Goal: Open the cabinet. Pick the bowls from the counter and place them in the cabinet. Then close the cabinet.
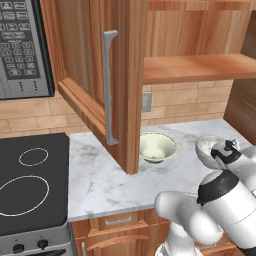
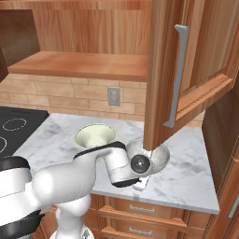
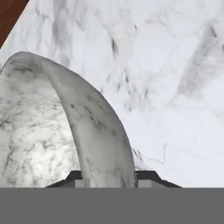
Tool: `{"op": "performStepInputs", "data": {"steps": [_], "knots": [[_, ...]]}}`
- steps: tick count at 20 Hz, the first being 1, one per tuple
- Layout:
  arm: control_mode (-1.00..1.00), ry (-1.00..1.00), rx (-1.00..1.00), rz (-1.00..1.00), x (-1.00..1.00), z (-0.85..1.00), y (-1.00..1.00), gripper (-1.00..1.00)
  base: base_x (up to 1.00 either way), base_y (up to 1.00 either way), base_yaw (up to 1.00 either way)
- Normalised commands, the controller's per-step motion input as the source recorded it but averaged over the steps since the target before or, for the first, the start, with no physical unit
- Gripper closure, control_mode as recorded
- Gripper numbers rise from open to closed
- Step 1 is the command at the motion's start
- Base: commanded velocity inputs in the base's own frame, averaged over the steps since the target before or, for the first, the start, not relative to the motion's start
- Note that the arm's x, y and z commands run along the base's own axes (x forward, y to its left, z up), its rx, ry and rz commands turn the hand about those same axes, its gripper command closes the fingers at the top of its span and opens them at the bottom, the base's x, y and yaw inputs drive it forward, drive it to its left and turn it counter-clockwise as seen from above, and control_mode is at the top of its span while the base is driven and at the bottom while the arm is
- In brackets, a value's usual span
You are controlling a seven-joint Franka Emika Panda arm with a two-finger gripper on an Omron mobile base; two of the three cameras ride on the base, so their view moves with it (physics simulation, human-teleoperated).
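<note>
The left cabinet door (image 1: 95, 75) stands swung wide open over the marble counter (image 1: 100, 180), its long silver bar handle (image 1: 108, 87) facing the left base camera, and the bare wooden shelf (image 1: 200, 67) inside is exposed. The right door (image 2: 186, 70) hangs at about 1 o'clock in the right base view, its lower corner just above the grey-white speckled bowl (image 2: 161, 156).

The pale cream-green bowl (image 1: 157, 146) sits upright on the counter just past the left door's lower edge, at about 3 o'clock from the black stove top (image 1: 30, 185). The speckled bowl (image 1: 205, 150) lies at 3 o'clock of it, near but apart, partly hidden by the arm's wrist.

The gripper (image 3: 107, 175) is down at the speckled bowl: in the hand view the bowl's rim (image 3: 87, 122) rises between the two dark fingertips (image 3: 72, 177), one on each side of the wall. Whether they actually press the rim cannot be told. A grey microwave (image 1: 22, 47) hangs above the stove, and a wall outlet (image 2: 113, 96) sits on the brick backsplash.
</note>
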Motion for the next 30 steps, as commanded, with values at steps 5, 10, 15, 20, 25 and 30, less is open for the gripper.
{"op": "performStepInputs", "data": {"steps": [5,10,15,20,25,30], "knots": [[-1.00,0.00,0.00,0.00,0.04,-0.41,0.00,1.00,0.00,0.00,0.00],[-1.00,-0.01,0.00,0.00,-0.12,-0.41,0.14,1.00,0.00,0.00,0.00],[-1.00,-0.21,0.00,-0.01,-0.68,0.33,0.02,1.00,0.00,0.00,0.00],[-1.00,-0.31,-0.01,0.00,-0.70,0.92,0.16,1.00,0.00,0.00,0.00],[-1.00,-0.16,-0.02,0.00,-0.61,0.90,0.40,1.00,0.00,0.00,0.00],[-1.00,-0.02,-0.02,-0.02,-0.44,0.69,0.42,1.00,0.00,0.00,0.00]]}}
